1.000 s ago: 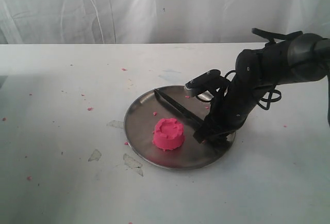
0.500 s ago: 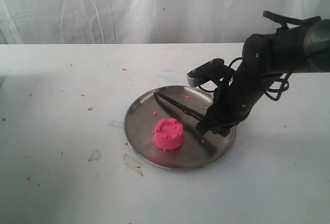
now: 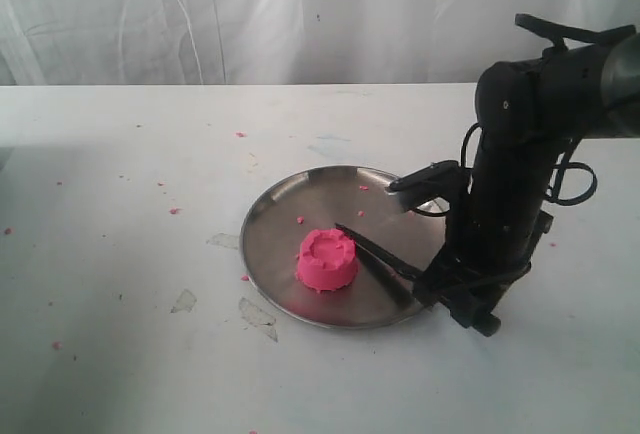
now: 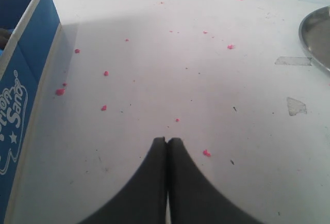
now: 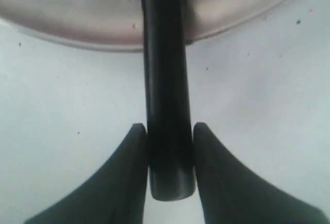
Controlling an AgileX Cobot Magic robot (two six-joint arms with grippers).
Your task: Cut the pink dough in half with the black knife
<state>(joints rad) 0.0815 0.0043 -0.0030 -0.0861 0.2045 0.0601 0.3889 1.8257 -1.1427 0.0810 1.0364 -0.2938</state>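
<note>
1. Right hand (image 5: 167, 131) pinches the black knife (image 3: 375, 254) by its handle end, probably so the blade is free to swing over for the cut.
2. Left hand (image 4: 167, 144) is pressed together over bare surface (image 4: 170, 64), holding nothing.
3. Pink dough (image 3: 327, 259) sits whole on the steel plate (image 3: 270, 224), scalloped rim intact, blade tip just beside it.

Matte black, rounded-segment right arm (image 3: 515, 154) at the right of the exterior frame, thick and glossy at the joints, with thin black cables (image 3: 572, 179) looping beside it. Tapered black rubbery fingers (image 5: 131, 177) filling the lower right wrist frame; similar dark fingers (image 4: 154, 188) low in the left wrist frame, possibly the same material.
</note>
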